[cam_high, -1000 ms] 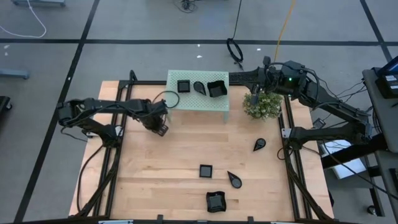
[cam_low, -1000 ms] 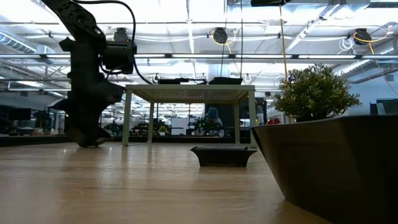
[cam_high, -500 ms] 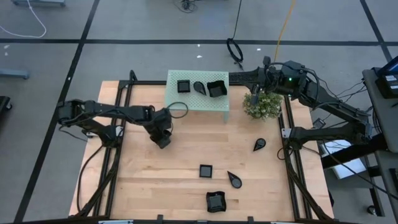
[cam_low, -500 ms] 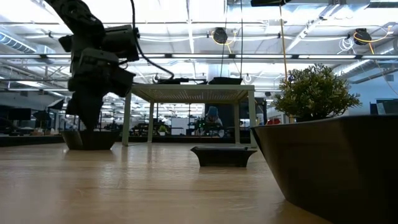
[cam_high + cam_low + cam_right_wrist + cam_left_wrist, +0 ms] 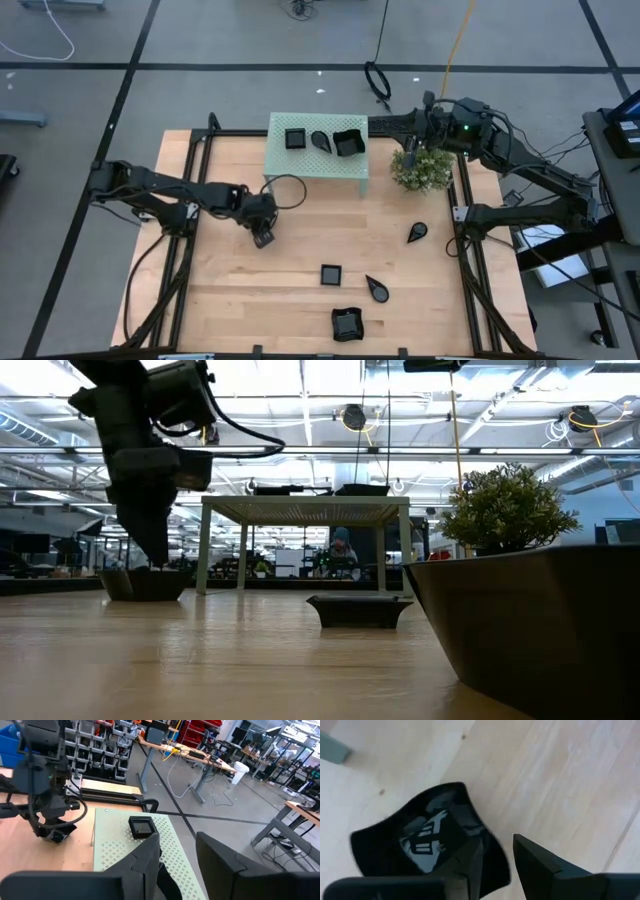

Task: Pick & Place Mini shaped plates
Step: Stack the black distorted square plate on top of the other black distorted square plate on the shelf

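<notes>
Sitting on the table [image 5: 300,300] near the mint stand [image 5: 315,160], 1 curved-rim plate [image 5: 420,835] lies under our left gripper [image 5: 495,845], fingers spread, empty. We'd straddle 1 rim wall, descend straight, then pinch. Right gripper [image 5: 177,845] waits spread by the plant [image 5: 422,168].
</notes>
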### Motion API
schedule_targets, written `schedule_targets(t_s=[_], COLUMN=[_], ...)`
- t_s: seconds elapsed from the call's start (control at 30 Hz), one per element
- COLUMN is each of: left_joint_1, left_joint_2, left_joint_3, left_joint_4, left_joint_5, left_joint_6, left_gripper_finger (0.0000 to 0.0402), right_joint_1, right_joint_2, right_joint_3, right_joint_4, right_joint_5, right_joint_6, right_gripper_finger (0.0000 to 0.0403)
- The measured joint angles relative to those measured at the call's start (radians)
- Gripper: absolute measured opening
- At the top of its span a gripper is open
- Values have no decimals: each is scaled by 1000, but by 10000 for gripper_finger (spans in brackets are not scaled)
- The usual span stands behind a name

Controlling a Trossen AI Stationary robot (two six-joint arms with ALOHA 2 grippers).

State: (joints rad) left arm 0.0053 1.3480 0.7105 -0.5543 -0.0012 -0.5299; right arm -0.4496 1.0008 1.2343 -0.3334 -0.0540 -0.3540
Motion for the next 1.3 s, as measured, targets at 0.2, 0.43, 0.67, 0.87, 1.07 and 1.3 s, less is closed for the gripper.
schedule_targets(t_s=[0.2, 0.43, 0.67, 0.87, 1.07, 1.3], left_joint_1=[-50, -69, -70, -72, -73, -41], left_joint_2=[31, 132, 187, 187, 190, 189], left_joint_3=[0, 0, 3, 2, -2, -1], left_joint_4=[12, 20, 83, 172, 373, 506], left_joint_5=[-99, -96, -110, -78, 12, 17], left_joint_6=[-76, -100, -116, -52, 133, 406], left_gripper_finger=[113, 114, 108, 21, 9, 12], right_joint_1=[0, 0, 0, 0, 0, 0], right_joint_2=[3, 10, 10, 10, 11, 10], right_joint_3=[0, 0, 0, 0, 0, 0], right_joint_4=[-1, -1, 0, 7, 7, 7], right_joint_5=[0, -1, -2, -2, -2, -3], right_joint_6=[2, 2, 2, 2, 2, 2], right_gripper_finger=[116, 116, 116, 116, 116, 116])
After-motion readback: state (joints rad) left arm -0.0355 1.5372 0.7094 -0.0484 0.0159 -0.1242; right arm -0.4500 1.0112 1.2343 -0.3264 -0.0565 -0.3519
